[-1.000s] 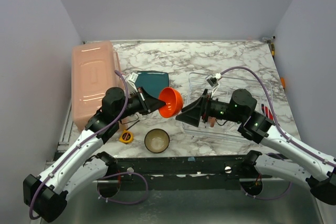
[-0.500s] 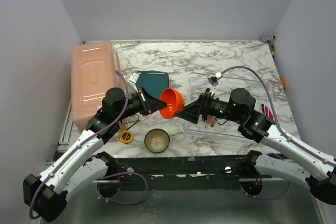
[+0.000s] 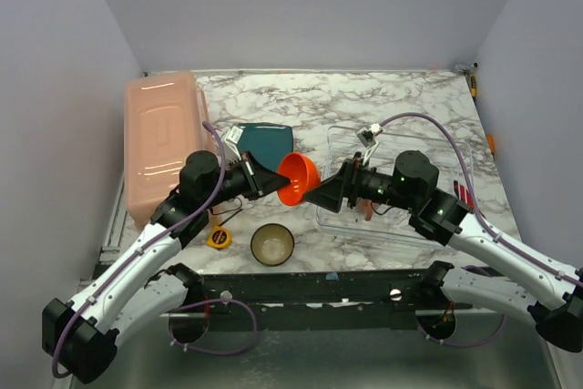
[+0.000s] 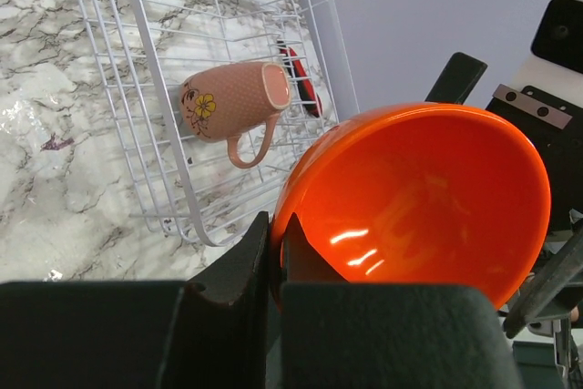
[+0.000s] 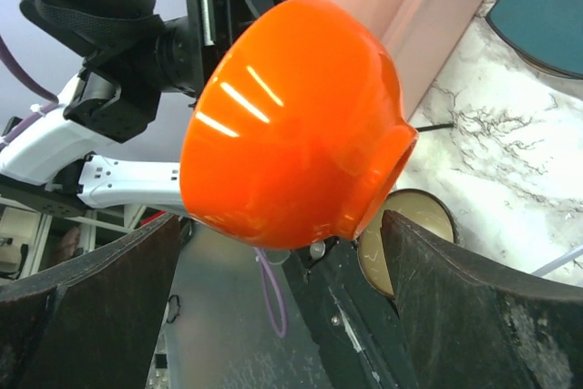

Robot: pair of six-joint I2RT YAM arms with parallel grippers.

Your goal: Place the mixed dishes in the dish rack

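My left gripper (image 3: 276, 181) is shut on the rim of the glossy orange bowl (image 3: 298, 179) and holds it tilted in the air left of the dish rack (image 3: 401, 130). In the left wrist view the fingers (image 4: 241, 261) pinch the bowl (image 4: 419, 198) at its rim. My right gripper (image 3: 321, 196) is open, its jaws spread on either side of the bowl's base (image 5: 291, 125). The pinkish-tan mug (image 4: 232, 99) lies on its side in the rack (image 4: 137, 34). The teal plate (image 3: 264, 141) and the dark brown bowl (image 3: 272, 243) sit on the table.
The long salmon-pink tub (image 3: 162, 138) stands at the left. A small yellow tape measure (image 3: 218, 238) lies beside the brown bowl. A red and black item (image 3: 463, 196) lies at the rack's right side. Both arms crowd the middle of the table.
My right gripper is still beside the orange bowl, with its jaws open. The left gripper and the bowl have hardly moved.
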